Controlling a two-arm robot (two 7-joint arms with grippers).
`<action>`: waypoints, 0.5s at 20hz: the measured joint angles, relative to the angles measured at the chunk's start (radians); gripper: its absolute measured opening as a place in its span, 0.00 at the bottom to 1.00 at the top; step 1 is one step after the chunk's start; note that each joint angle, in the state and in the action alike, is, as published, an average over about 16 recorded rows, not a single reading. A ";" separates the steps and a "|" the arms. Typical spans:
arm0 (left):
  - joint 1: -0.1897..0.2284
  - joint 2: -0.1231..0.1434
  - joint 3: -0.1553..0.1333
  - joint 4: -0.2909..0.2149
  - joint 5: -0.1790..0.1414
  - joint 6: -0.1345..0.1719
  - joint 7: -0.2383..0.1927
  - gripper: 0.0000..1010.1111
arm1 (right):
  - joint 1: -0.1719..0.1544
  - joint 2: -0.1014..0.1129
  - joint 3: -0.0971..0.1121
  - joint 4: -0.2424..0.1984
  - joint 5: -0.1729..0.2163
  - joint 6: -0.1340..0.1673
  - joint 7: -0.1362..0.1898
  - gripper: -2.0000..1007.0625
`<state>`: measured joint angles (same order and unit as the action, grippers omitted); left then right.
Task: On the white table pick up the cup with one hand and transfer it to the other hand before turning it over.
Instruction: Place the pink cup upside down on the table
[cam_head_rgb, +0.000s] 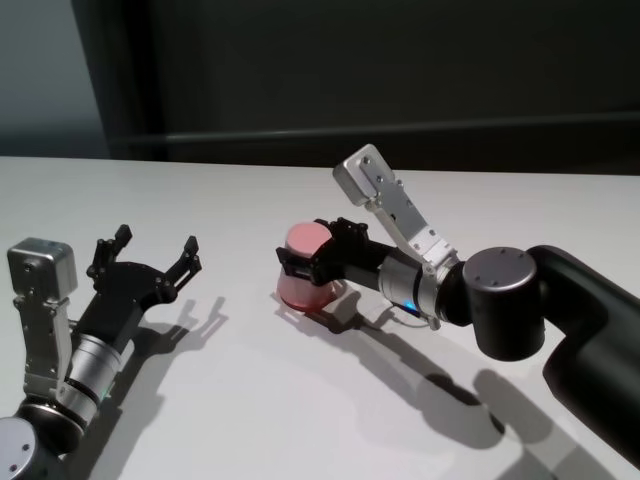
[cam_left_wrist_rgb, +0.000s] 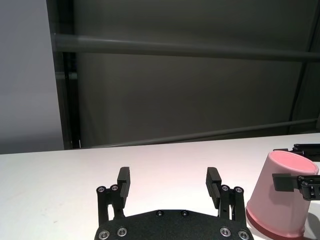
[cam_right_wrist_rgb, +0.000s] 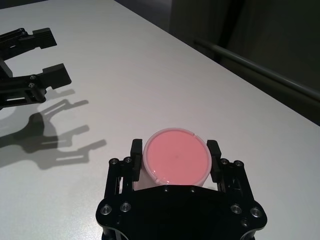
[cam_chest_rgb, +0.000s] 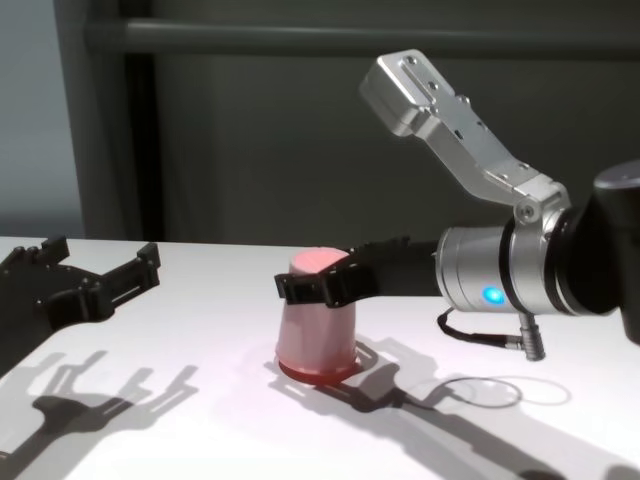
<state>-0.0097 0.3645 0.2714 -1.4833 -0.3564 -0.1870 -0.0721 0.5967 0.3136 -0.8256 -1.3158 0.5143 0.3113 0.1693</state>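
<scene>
Pale pink cup upside down, rim on white table.

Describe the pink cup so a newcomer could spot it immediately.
Start from the white table and go to its middle, where the right claw reaches in from the right arm. Clamped between its black fingers stands the cup, upside down with its wide rim on the tabletop. It is the only pink thing; the left claw, off to the left, is open and empty.
</scene>
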 joint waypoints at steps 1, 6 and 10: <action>0.000 0.000 0.000 0.000 0.000 0.000 0.000 0.99 | -0.001 -0.002 0.000 0.004 -0.002 0.001 0.002 0.75; 0.000 0.000 0.000 0.000 0.000 0.000 0.000 0.99 | -0.007 -0.011 0.005 0.014 -0.009 0.005 0.010 0.75; 0.000 0.000 0.000 0.000 0.000 0.000 0.000 0.99 | -0.013 -0.014 0.011 0.015 -0.015 0.009 0.013 0.79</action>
<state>-0.0097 0.3645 0.2714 -1.4833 -0.3564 -0.1870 -0.0721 0.5835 0.2992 -0.8147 -1.3004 0.4991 0.3202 0.1828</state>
